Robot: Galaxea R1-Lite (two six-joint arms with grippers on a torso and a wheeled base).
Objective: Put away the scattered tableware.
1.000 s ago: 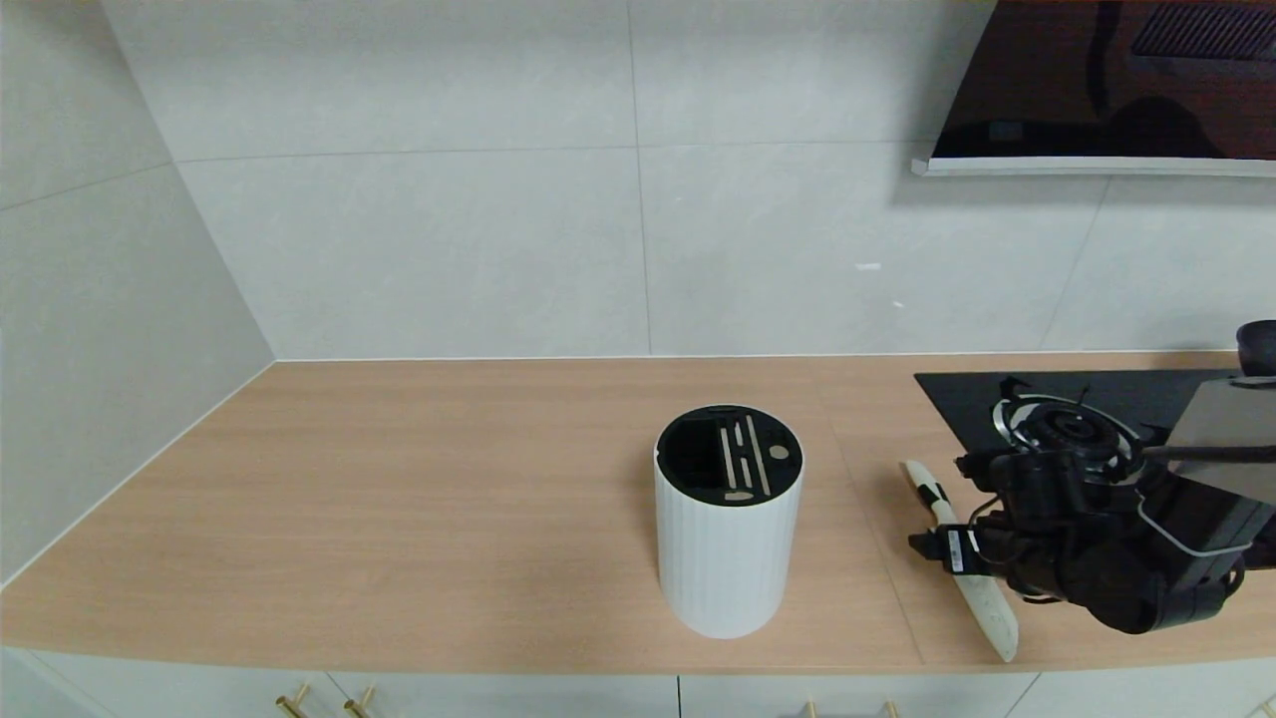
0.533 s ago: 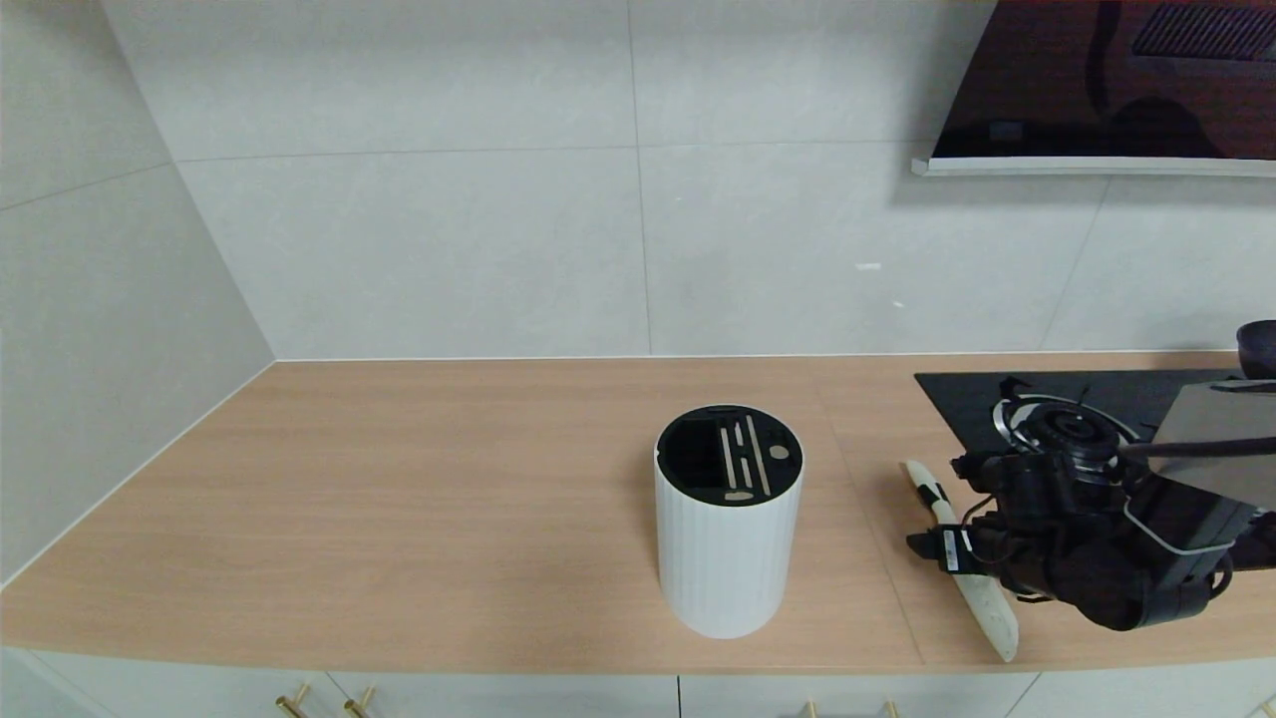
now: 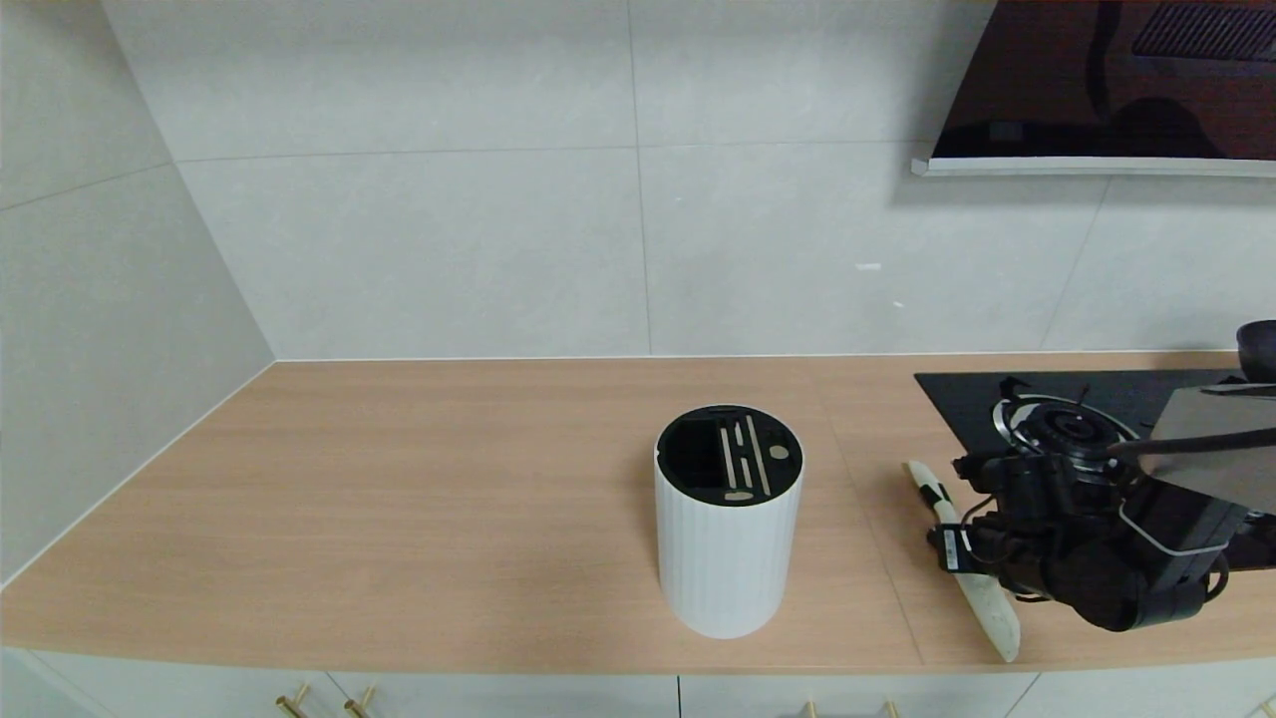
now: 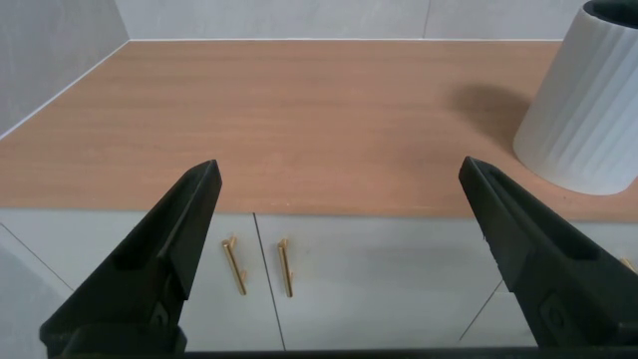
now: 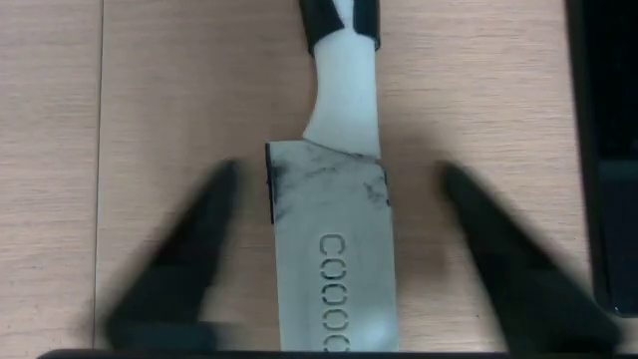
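Observation:
A white knife (image 3: 987,603) with a black-banded handle (image 3: 925,486) lies flat on the wooden counter (image 3: 449,499), near the front edge at the right. My right gripper (image 3: 965,546) hangs low over its middle. In the right wrist view that gripper (image 5: 339,264) is partly open, one finger on each side of the blade (image 5: 334,229). A white ribbed cylindrical knife holder (image 3: 728,529) with a black slotted top stands at the counter's centre. My left gripper (image 4: 339,175) is open and holds nothing, in front of the counter edge, with the holder (image 4: 588,110) off to its side.
A black hob (image 3: 1057,399) with a burner (image 3: 1067,429) lies just behind the right arm, and a range hood (image 3: 1116,90) hangs above it. Tiled walls close off the counter at the back and left. Cabinet doors with brass handles (image 4: 234,264) sit below the counter edge.
My right gripper has begun closing over the knife. The knife and the holder have not moved.

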